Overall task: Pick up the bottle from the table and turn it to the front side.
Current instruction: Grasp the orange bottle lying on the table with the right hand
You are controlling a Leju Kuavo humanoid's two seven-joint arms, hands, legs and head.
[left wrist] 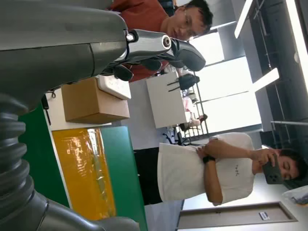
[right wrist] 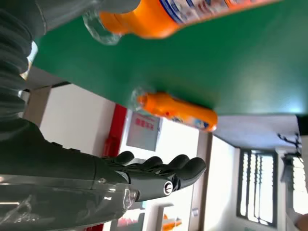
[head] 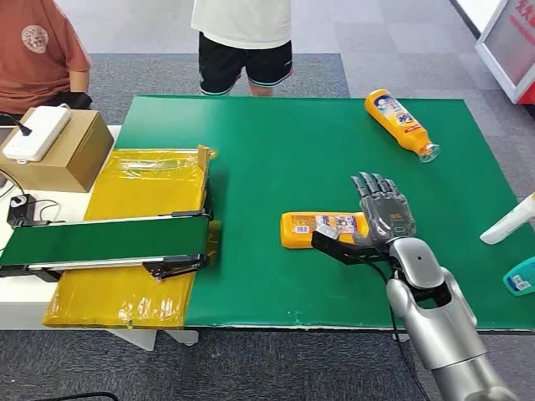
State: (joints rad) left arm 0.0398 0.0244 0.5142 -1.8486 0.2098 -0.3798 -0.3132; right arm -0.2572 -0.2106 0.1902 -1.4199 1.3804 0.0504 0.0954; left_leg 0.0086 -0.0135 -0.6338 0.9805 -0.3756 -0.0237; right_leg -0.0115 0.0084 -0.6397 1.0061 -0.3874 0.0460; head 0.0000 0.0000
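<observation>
the orange bottle (head: 323,229) lies on its side on the green table mat (head: 271,150), label up, around the mat's middle. the right hand (head: 379,219) hovers just right of it, fingers spread and straight, thumb reaching toward the bottle, holding nothing. a second orange bottle (head: 399,123) lies far right. the left hand (left wrist: 160,48) has its fingers extended and is empty.

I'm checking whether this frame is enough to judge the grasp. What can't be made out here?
- Near bottle, head view: its cap end lies behind the right hand, so contact can't be judged.
- Same bottle, right wrist view: cut off by the picture's edge, label blurred.
- Far bottle, head view: label print too small to read.
- Left hand, left wrist view: fingers partly behind the arm's cover.
</observation>
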